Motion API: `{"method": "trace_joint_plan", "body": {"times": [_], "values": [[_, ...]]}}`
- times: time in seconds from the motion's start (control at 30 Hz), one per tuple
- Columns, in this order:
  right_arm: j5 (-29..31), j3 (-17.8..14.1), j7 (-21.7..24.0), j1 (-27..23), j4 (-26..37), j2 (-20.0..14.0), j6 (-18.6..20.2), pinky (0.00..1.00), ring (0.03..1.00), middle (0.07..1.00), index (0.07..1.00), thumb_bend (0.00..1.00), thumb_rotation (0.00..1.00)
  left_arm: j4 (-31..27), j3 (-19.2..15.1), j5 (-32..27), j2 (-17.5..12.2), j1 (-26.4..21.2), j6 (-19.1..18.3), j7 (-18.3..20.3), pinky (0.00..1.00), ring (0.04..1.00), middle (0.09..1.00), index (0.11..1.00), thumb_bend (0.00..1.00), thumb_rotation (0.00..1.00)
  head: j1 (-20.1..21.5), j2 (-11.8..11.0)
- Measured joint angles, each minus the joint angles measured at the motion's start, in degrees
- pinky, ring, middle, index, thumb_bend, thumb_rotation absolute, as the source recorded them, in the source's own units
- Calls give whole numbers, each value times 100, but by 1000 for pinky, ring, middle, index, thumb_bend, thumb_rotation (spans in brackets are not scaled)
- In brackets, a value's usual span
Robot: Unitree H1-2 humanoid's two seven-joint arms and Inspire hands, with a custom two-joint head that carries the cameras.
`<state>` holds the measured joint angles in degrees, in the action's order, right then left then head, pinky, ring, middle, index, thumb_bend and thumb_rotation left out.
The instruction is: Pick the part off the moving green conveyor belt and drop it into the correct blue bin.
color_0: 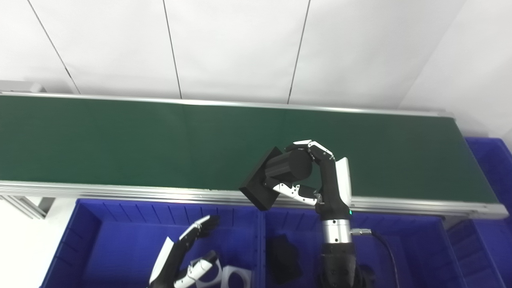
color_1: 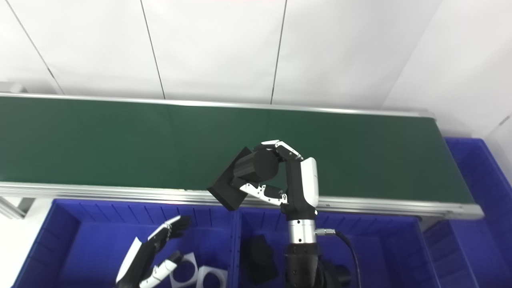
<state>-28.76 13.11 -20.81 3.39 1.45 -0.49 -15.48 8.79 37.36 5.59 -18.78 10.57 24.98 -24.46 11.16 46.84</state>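
My right hand [color_0: 320,176] is shut on a black part [color_0: 272,176], a cylinder on a square flange. It holds the part tilted above the near rail of the green conveyor belt [color_0: 120,140]. My left hand [color_0: 188,252] is open and empty, low over the left blue bin [color_0: 120,240]. The right blue bin [color_0: 408,248] lies below the right arm. The same part shows in the right eye view [color_1: 244,176].
White square parts with round holes [color_0: 236,276] lie in the left bin. A black part [color_0: 284,256] lies in the right bin. Another blue bin [color_0: 496,168] stands at the belt's right end. A white wall is behind the belt.
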Motion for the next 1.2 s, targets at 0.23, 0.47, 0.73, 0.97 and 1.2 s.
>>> {"method": "trace_joint_plan", "body": {"times": [0.23,0.47,0.73,0.97,1.2], "values": [[-243,-474,-21,1112,130,-329,1,405,467,464,533,514,0,-161,-437,-84,111,108,0,388,775,815,821,827,694,850,35,229],[-469,-701,-96,1323,-213,-335,75,397,469,465,529,514,0,-221,-839,-251,324,103,0,968,758,804,813,819,655,829,9,343],[-700,-811,53,1360,-535,-384,787,454,552,476,523,514,0,-361,-1209,-263,406,151,0,1355,766,810,815,818,657,821,9,335],[-577,-718,866,1197,-509,-387,1788,750,859,910,924,638,273,-362,-1431,-268,557,281,0,1652,772,811,817,824,638,819,0,326],[-717,-497,788,1111,-506,-367,1798,860,995,1000,999,764,411,-376,-1586,-263,568,282,0,1844,767,812,819,825,640,824,9,300]]}}
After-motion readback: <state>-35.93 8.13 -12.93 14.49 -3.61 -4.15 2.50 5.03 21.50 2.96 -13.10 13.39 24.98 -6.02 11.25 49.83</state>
